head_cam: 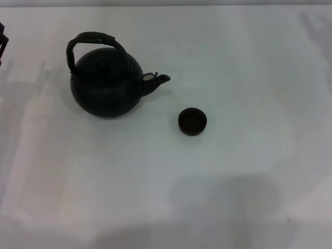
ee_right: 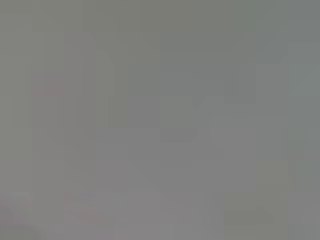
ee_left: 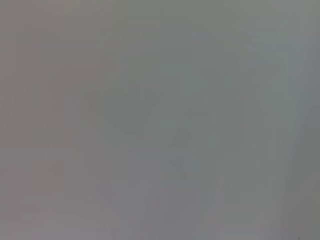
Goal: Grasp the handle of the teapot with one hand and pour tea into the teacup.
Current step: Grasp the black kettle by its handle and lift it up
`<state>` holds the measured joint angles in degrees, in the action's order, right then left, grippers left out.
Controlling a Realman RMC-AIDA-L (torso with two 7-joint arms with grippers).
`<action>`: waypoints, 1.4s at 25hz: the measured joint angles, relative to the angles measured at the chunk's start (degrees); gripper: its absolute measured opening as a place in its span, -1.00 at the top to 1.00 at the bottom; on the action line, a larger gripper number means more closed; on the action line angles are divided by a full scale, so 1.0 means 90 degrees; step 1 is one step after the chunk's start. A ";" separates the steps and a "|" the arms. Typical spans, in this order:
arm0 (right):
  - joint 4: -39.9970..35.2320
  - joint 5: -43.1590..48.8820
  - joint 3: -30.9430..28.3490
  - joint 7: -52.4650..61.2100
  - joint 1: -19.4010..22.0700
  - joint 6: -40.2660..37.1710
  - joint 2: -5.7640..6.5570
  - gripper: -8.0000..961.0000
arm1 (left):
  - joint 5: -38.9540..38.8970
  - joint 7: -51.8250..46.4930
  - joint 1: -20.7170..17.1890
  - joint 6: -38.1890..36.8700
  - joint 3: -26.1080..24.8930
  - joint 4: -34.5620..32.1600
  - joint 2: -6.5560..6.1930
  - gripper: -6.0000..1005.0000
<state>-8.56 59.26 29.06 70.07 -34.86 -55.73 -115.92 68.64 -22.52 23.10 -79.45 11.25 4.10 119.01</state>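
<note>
The round matte black teapot (head_cam: 106,85) stands upright on the white table, left of centre in the head view. Its arched black handle (head_cam: 93,39) loops over the lid, and its short spout (head_cam: 158,81) points right. The small dark teacup (head_cam: 192,121) sits on the table a little right of and nearer than the spout, apart from the pot. A sliver of my left gripper (head_cam: 2,41) shows at the far left edge, well clear of the teapot. My right gripper is out of view. Both wrist views show only a plain grey surface.
The white table (head_cam: 249,171) spreads all around the pot and cup. Soft shadows lie along the near edge and down the left side.
</note>
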 joint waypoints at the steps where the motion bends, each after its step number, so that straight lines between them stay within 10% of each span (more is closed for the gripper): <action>1: 0.0280 -0.0536 -0.0004 -0.1193 -0.0105 -0.0023 -0.0018 -0.81 | 0.0001 0.0000 -0.0005 0.0008 0.0000 -0.0003 0.0000 -0.65; 9: 0.1308 -0.2426 -0.0366 -0.6325 -0.0751 -0.0037 -0.0029 -0.81 | 0.0284 0.0119 -0.0081 0.0048 0.0070 -0.0007 -0.0001 -0.66; 22: 0.0923 -0.2550 -0.0840 -0.6373 -0.0708 0.0656 0.0018 -0.80 | 0.0725 0.0205 -0.0821 -0.0331 0.1392 -0.0163 -0.0001 -0.65; 35: 0.0921 -0.2562 -0.0841 -0.6352 -0.0802 0.0679 0.0022 -0.80 | 0.0812 0.0221 -0.0354 0.0016 0.1897 -0.0164 -0.0009 -0.65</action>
<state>-0.27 36.21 21.49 12.91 -42.07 -49.62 -115.73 75.95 -20.53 19.91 -79.30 28.32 2.62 118.93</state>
